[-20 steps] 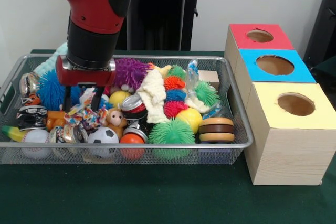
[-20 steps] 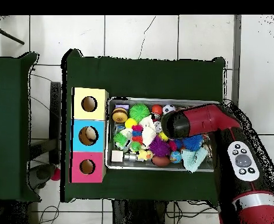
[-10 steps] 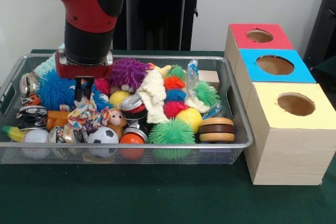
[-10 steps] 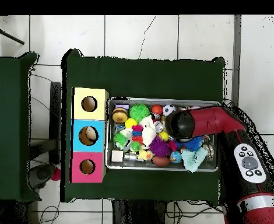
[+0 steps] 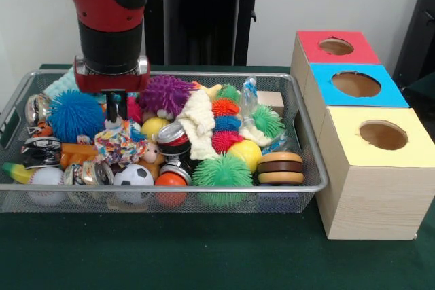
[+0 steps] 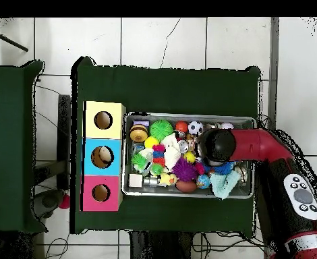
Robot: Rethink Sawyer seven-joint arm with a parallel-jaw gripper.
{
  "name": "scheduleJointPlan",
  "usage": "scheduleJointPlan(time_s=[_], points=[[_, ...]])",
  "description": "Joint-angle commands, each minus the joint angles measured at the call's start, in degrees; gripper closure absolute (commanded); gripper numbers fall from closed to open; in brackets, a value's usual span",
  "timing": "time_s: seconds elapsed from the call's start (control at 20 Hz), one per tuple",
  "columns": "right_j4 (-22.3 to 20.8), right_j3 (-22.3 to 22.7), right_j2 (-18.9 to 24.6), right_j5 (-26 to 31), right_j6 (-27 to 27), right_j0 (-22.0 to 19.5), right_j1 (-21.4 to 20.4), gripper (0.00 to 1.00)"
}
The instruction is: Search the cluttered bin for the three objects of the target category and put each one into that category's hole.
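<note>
A wire mesh bin (image 5: 314, 168) holds a heap of toys. My gripper (image 5: 115, 115) hangs over the bin's left half, its fingers drawn close together on the top of a multicoloured rope toy (image 5: 119, 145), which still rests in the pile. In the overhead view the bin (image 6: 188, 116) shows, but the red arm's wrist (image 6: 216, 144) hides the gripper. Three wooden boxes with round holes stand to the right: red (image 5: 336, 47), blue (image 5: 357, 85), yellow (image 5: 383, 135).
Around the rope toy lie a blue spiky ball (image 5: 73, 115), a purple spiky ball (image 5: 168, 93), a soccer ball (image 5: 132, 176), crushed cans (image 5: 88, 173) and a baseball (image 5: 46, 180). A green spiky ball (image 5: 222, 171) and a burger toy (image 5: 280, 168) sit toward the bin's front right.
The gripper's fingers, spread around the rope toy a second ago, have come together on it. The arm has shifted a little and the rope toy still rests in the pile.
</note>
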Motion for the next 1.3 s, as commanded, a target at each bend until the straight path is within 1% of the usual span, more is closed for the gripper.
scheduleJointPlan(time_s=[0.05, 0.25, 0.4, 0.5, 0.7, 0.9, 1.05, 1.3], points=[[8.8, 5.3, 4.9, 8.9, -0.2, 0.8, -3.8, 1.00], [15.6, 6.2, 4.7, 12.4, 3.0, 2.0, -6.5, 1.00], [17.4, 6.1, 4.0, 12.9, 2.9, 3.0, -7.2, 1.00], [18.3, 6.4, 3.7, 12.3, 2.5, 3.4, -7.6, 1.00], [20.4, 9.3, 3.3, 9.2, 3.0, 3.9, -9.5, 1.00], [21.0, 10.9, 2.2, 7.6, 3.5, 5.4, -11.7, 1.00], [21.8, 12.4, 1.6, 4.5, 6.1, 7.3, -13.2, 1.00], [22.4, 13.6, 0.6, 2.3, 8.8, 10.4, -14.4, 1.00]])
